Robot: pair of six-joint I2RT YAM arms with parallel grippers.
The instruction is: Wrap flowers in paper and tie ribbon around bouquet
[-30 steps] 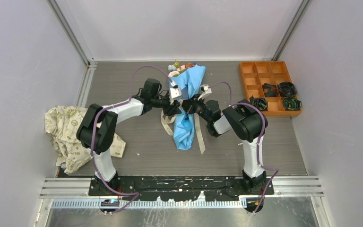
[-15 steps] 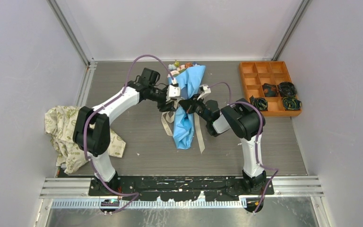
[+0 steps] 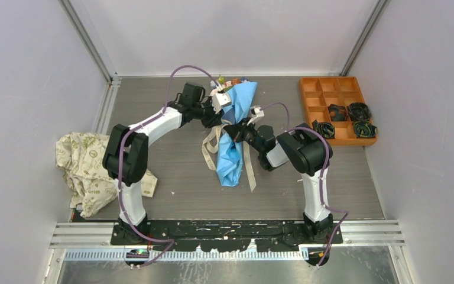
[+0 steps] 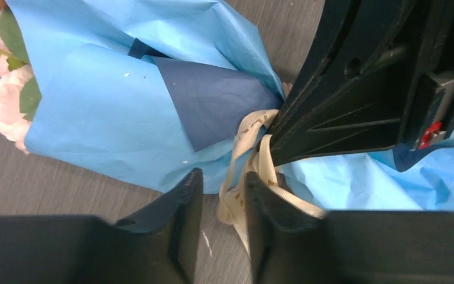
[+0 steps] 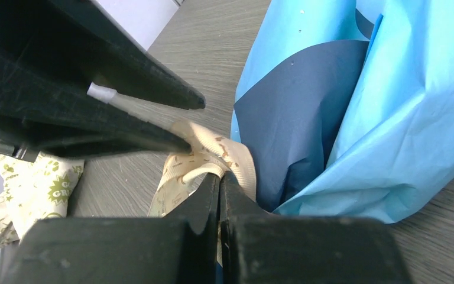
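Low, right gripper (image 5: 220, 177) (tight on ribbon (image 5: 213, 148))

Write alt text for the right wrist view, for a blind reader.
The right claw, shut, pinches a loop of beige ribbon beside the blue paper bouquet on a grey table. The left claw, open, fills the upper left, its lower finger tip at the ribbon; a printed cream cloth lies at lower left.

Light blue paper (image 3: 230, 163) with dark-blue underside, beige ribbon (image 3: 249, 168), orange tray (image 3: 310, 100), cream green-printed cloth (image 3: 83, 163)
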